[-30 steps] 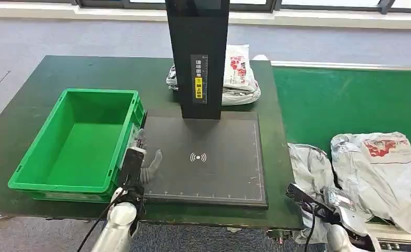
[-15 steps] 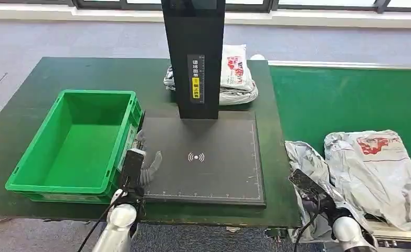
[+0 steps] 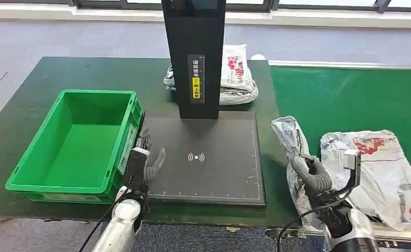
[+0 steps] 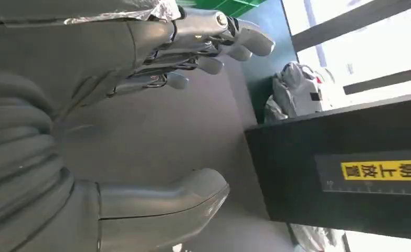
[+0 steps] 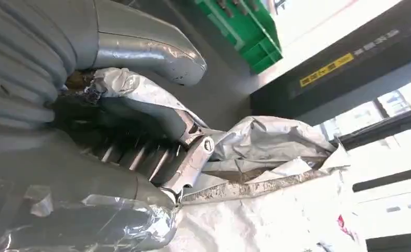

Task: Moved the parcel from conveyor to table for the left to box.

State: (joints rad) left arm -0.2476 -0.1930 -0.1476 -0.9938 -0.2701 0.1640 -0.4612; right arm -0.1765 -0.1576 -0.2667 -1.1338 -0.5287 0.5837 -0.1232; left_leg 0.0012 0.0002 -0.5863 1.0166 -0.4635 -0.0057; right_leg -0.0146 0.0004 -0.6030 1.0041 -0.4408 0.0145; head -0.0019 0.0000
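A crumpled grey parcel (image 3: 291, 137) stands lifted at the seam between the green conveyor (image 3: 350, 97) and the dark table (image 3: 45, 89). My right hand (image 3: 314, 177) grips its lower part, with the fingers wrapped into the plastic. The right wrist view has the right hand (image 5: 119, 131) closed on the parcel (image 5: 266, 142), thumb over a fold. My left hand (image 3: 146, 161) hovers open over the left edge of the black scan pad (image 3: 219, 168), beside the green box (image 3: 122, 152). In the left wrist view the left hand (image 4: 103, 100) has spread fingers and holds nothing.
A second white and grey parcel (image 3: 373, 168) lies on the conveyor to the right of my right hand. A black scanner column (image 3: 195, 58) rises behind the pad. More parcels (image 3: 238, 73) are stacked behind it. The green box holds nothing.
My right hand has risen and turned, pulling the grey parcel up and leftward to the table edge. The left hand has edged slightly forward over the pad.
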